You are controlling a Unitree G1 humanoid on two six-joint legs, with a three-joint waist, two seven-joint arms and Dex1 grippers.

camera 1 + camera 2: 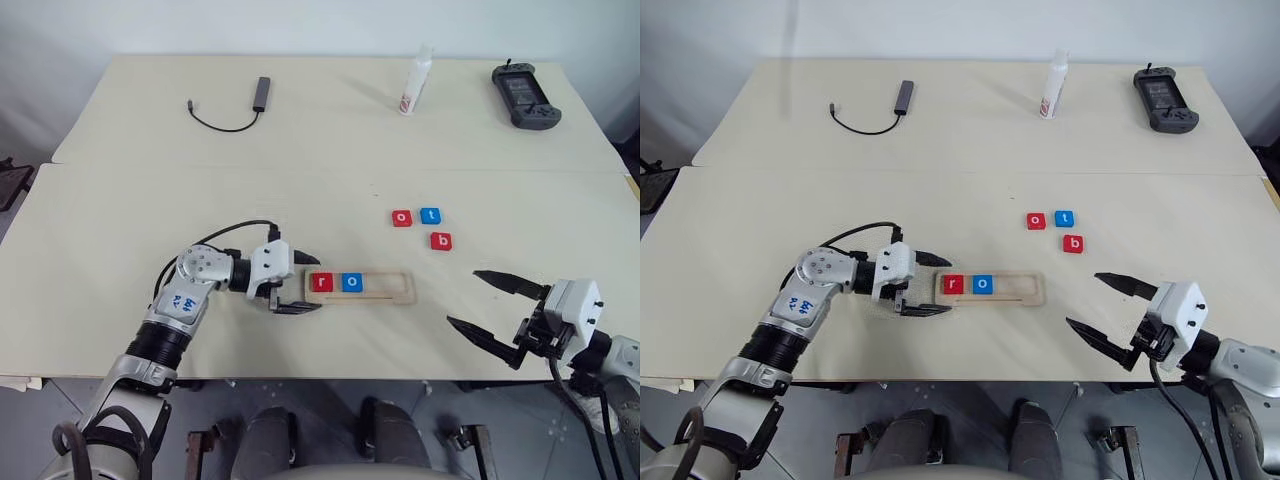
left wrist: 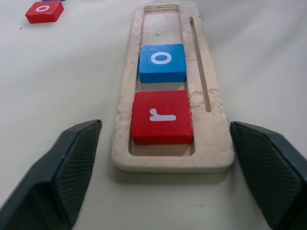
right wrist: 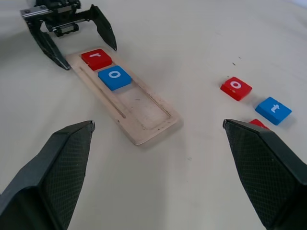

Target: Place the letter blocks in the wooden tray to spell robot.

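Pale wood, long and narrow: the wooden tray (image 1: 360, 285) lies on the cream table (image 1: 120, 220) just below the middle of the left eye frame, its long axis running left to right across the picture. Two letter blocks sit in its recess at the left end, the red r (image 1: 322, 282) outermost and the blue o (image 1: 351, 282) next to it with a thin gap between them; the rest of the recess is bare.

The left wrist view looks along the tray from that end and shows a thin lengthwise slot (image 2: 200, 67) cut beside the recess. The right wrist view shows the tray's bare end nearest and the left gripper beyond the far end.

The left gripper (image 1: 297, 283) is at the tray's left end, jaws wide and empty, one finger on each side of the end; whether they touch the wood cannot be told. The right gripper (image 1: 487, 304) hangs at the lower right of the frame, well apart from the tray, jaws wide and holding nothing.

Up and to the right of the tray, three loose blocks lie on the table: a red o (image 1: 401, 218) just beside a blue t (image 1: 430, 215), and a red b (image 1: 441, 241) below the t.

Along the table's upper edge are a black cable with an adapter (image 1: 262, 92), a white bottle (image 1: 416, 84) and a dark handheld controller (image 1: 524, 96).
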